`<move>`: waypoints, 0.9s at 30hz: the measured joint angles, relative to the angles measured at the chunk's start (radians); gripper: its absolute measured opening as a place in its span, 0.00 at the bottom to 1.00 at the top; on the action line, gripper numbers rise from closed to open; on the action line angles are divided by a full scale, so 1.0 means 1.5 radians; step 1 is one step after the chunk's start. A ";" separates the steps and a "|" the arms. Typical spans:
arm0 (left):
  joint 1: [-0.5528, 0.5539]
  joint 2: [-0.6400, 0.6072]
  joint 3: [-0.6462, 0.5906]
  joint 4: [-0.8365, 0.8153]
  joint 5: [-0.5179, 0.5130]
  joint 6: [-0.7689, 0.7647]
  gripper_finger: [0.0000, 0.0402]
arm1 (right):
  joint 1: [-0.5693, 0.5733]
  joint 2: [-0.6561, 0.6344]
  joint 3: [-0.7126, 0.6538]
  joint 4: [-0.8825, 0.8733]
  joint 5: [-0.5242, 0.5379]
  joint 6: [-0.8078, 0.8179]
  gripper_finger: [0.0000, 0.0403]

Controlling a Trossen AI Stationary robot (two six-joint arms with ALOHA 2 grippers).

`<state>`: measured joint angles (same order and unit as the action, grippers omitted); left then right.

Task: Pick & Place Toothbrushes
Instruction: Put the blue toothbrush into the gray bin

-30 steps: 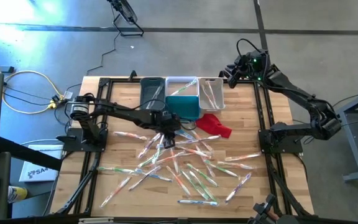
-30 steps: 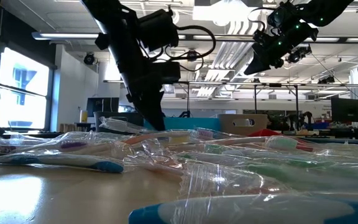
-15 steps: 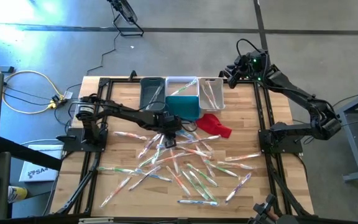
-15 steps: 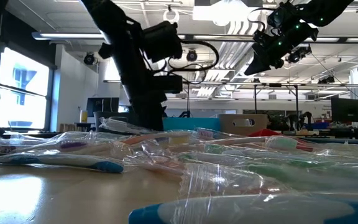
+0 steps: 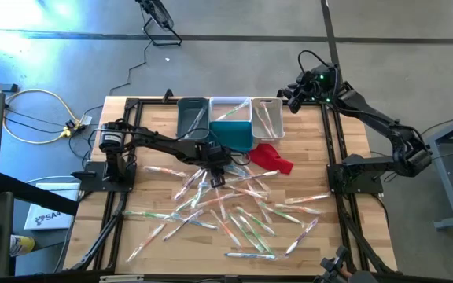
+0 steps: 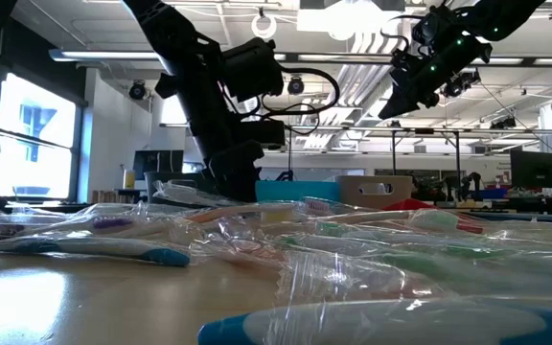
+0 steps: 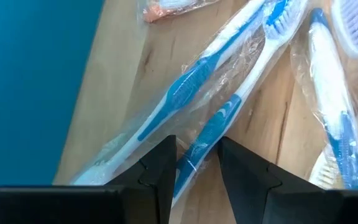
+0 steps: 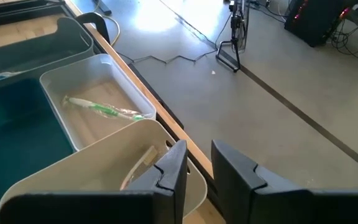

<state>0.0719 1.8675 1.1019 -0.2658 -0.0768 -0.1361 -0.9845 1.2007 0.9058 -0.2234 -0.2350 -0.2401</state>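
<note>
The left gripper [image 5: 215,174] was low over the wooden surface [image 5: 152,212], its two dark fingers [image 7: 160,171] set narrowly apart with a blue-handled toothbrush [image 7: 213,134] in a clear wrapper lying between them; whether the fingers actually pressed on it could not be told. Just beside that one lay a second blue-and-white wrapped toothbrush [image 7: 185,93], and a third [image 7: 328,118] lay on the opposite side of the gripper. Right next to the gripper stood the teal bin [image 5: 233,135], whose wall filled one side of the left wrist view [image 7: 36,87]. Outward from the gripper, the rest of the toothbrushes [image 5: 234,212] lay scattered in their wrappers over the middle and near part of the surface, with green, orange, blue and white handles crossing each other. A red cloth [image 5: 272,158] lay just to the right of the teal bin. Behind the teal bin stood a row of three: a grey bin [image 5: 192,116], a clear-white bin [image 5: 228,108] and a white bin [image 5: 267,116]. The right gripper [image 5: 289,96] hung in the air well away, above the far edge of the surface next to the white bin [image 8: 98,171], its fingers a small gap apart and holding nothing; a green toothbrush [image 8: 104,110] lay in the bin beside that one.
</note>
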 joint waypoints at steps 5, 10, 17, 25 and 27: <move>0.000 0.000 0.000 -0.002 0.010 -0.002 0.30 | 0.000 0.000 0.000 0.000 0.000 0.000 0.17; 0.000 0.000 0.001 -0.022 0.024 -0.002 0.30 | 0.000 0.000 0.000 0.000 0.000 0.000 0.17; 0.000 -0.001 0.001 -0.031 0.025 -0.003 0.30 | 0.000 0.000 0.000 0.000 0.000 -0.001 0.17; -0.001 -0.001 0.001 -0.038 0.025 -0.019 0.30 | 0.000 0.000 0.000 0.001 0.000 -0.001 0.17; -0.001 -0.001 0.001 -0.038 0.026 -0.021 0.30 | 0.000 0.000 0.000 0.001 0.000 -0.001 0.17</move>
<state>0.0711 1.8664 1.1034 -0.3227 -0.0375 -0.1681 -0.9848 1.2007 0.9058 -0.2226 -0.2348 -0.2417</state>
